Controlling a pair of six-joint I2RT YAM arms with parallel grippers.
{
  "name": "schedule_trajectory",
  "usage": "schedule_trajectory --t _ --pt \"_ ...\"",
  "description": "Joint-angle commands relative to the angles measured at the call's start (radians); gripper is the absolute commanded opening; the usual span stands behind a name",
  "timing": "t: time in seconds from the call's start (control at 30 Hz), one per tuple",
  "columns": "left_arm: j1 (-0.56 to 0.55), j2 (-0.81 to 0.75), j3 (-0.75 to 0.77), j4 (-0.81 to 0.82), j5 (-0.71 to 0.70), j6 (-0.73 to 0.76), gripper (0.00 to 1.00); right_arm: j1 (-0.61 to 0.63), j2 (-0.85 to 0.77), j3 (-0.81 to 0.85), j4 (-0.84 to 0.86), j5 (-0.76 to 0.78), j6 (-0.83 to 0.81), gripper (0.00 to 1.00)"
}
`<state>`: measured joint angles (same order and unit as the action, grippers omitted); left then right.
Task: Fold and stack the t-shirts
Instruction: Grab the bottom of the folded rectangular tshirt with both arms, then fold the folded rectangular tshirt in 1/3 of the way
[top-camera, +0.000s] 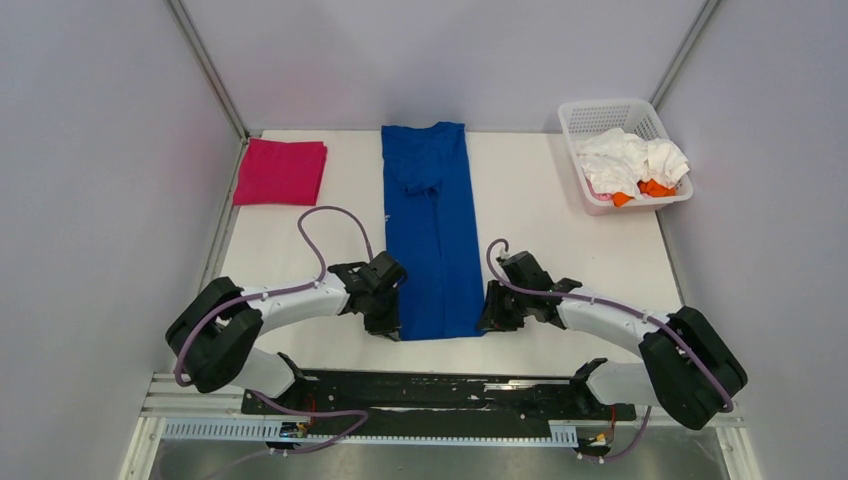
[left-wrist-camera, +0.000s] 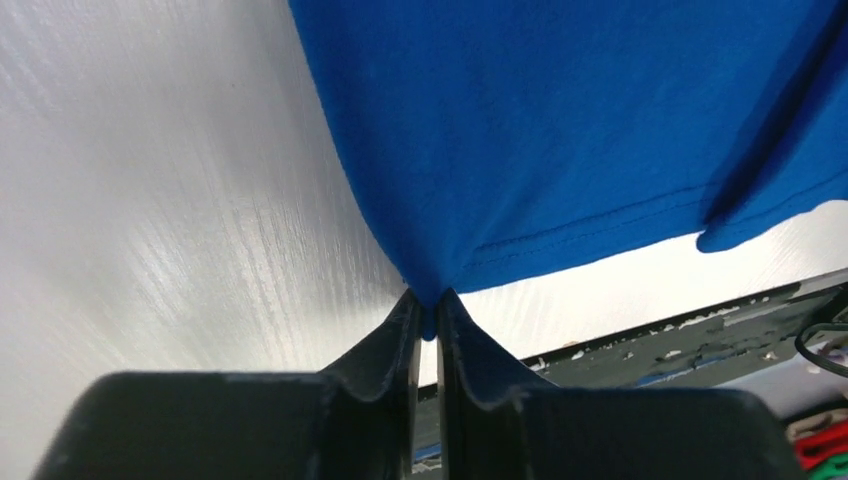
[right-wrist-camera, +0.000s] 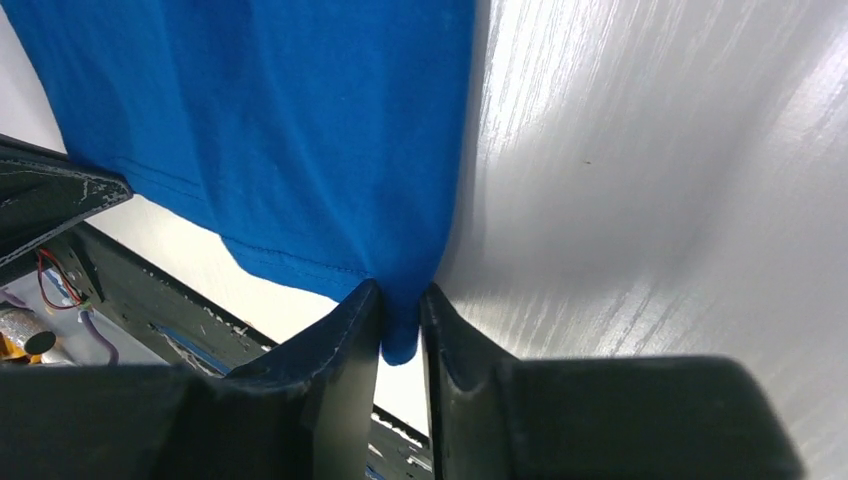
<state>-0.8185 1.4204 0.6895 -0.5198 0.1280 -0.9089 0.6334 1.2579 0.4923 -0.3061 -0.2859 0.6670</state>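
The blue shirt (top-camera: 432, 230) lies flat between my left gripper (left-wrist-camera: 427, 300) and right gripper (right-wrist-camera: 401, 300); both, low and angled inward, pinch its near corners.

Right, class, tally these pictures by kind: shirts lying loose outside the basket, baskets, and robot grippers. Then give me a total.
Loose shirts: 2, the blue t-shirt and the folded pink t-shirt
Baskets: 1, the white basket
Grippers: 2, the left gripper and the right gripper
Total: 5

White wood-grain tabletop (top-camera: 530, 200); pale lilac-grey enclosure walls (top-camera: 90, 150) on three sides; grey metal corner posts (top-camera: 209, 70); even diffuse light.
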Motion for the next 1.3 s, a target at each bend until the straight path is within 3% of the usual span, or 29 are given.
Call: schedule_trajectory --t 0.0,0.03,0.13,0.4,0.57,0.73,0.83,1.27 --pt "-0.005 0.051 -0.006 0.004 -0.061 0.009 0.09 -0.003 0.033 -0.006 0.047 -0.022 0.002 0.17" --pt "-0.005 0.059 0.001 0.001 -0.062 0.009 0.01 -0.003 0.036 -0.009 0.049 -0.033 -0.003 0.11" --pt "-0.009 0.048 0.003 -0.011 -0.023 0.012 0.0 -0.003 0.018 -0.027 0.054 -0.092 -0.01 0.0" --pt "-0.08 -0.153 -0.033 -0.057 0.043 -0.038 0.0 -0.001 -0.223 -0.116 0.053 -0.251 -0.007 0.0" --pt "-0.07 -0.19 0.027 -0.028 -0.002 0.001 0.0 -0.003 -0.288 -0.055 0.053 -0.058 -0.048 0.0" --pt "0.048 -0.154 0.102 0.052 -0.038 0.059 0.0 -0.012 -0.197 0.089 0.103 0.108 -0.095 0.0" --pt "0.142 -0.107 0.139 0.113 -0.022 0.098 0.0 -0.046 -0.104 0.164 0.176 0.092 -0.111 0.0" --pt "0.348 0.149 0.423 0.142 -0.044 0.233 0.0 -0.229 0.312 0.52 0.173 -0.017 -0.099 0.0"
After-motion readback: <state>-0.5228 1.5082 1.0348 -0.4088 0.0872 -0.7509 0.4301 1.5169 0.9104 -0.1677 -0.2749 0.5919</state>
